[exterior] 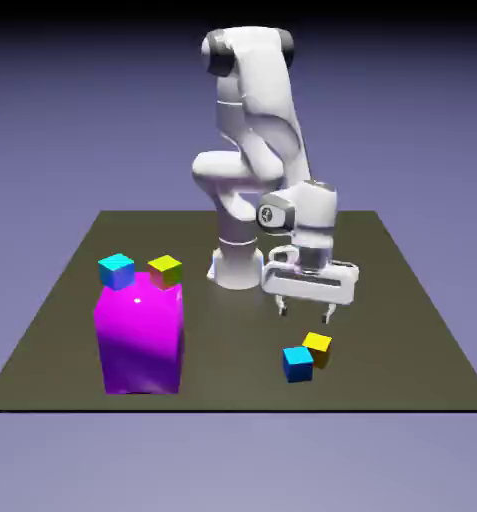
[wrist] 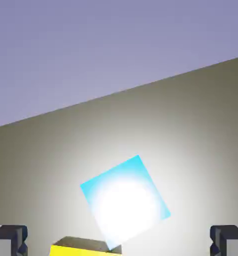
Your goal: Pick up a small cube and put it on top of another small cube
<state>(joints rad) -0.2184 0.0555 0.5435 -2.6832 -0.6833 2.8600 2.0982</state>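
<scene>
The small golden-yellow cube rests on the table, touching a cyan small cube just in front of it. My gripper hangs a little above and behind the pair, open, its fingers pointing down and holding nothing. In the hand view the cyan cube lies rotated and brightly lit in the lower middle. Only the top edge of the golden-yellow cube shows at the bottom edge. The two fingertips sit far apart in the bottom corners.
A big magenta block stands at the exterior view's left. On its top sit another cyan cube and a lime-yellow cube. The dark table ends near the cubes' front.
</scene>
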